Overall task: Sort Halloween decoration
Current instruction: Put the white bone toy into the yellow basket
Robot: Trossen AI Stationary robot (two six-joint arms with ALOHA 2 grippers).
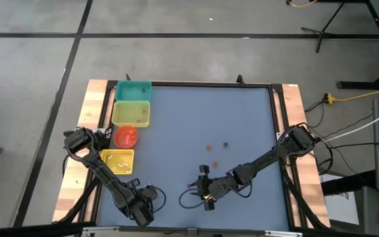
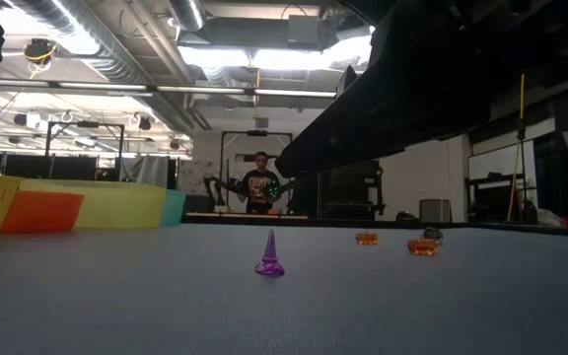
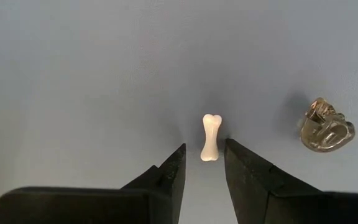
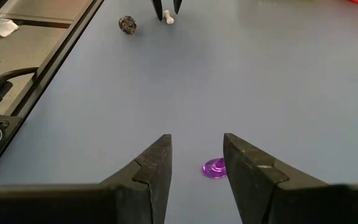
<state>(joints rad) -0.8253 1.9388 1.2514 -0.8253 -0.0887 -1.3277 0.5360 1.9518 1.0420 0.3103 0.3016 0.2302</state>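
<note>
The blue table (image 1: pixel 196 125) carries four bins along its left side: a teal bin (image 1: pixel 133 90), a yellow bin (image 1: pixel 131 113), a round red bin (image 1: pixel 126 136) and a second yellow bin (image 1: pixel 118 160).

The left gripper (image 3: pixel 202 163) sits low at the table's near edge, fingers apart. A small white bone (image 3: pixel 209 137) lies just beyond the fingertips, in line with the gap and not between them; contact cannot be confirmed. A grey skull trinket (image 3: pixel 326 126) lies near that bone, off to one side, clear of the fingers.

The right gripper (image 4: pixel 196 158) is near the table's near centre, fingers apart and holding nothing. A purple witch hat (image 4: pixel 215 168) stands upright on the table, below the gap and close to one finger.

Two orange pumpkins (image 2: pixel 366 238) (image 2: pixel 422 247) rest farther out on the table, well apart from both grippers.
</note>
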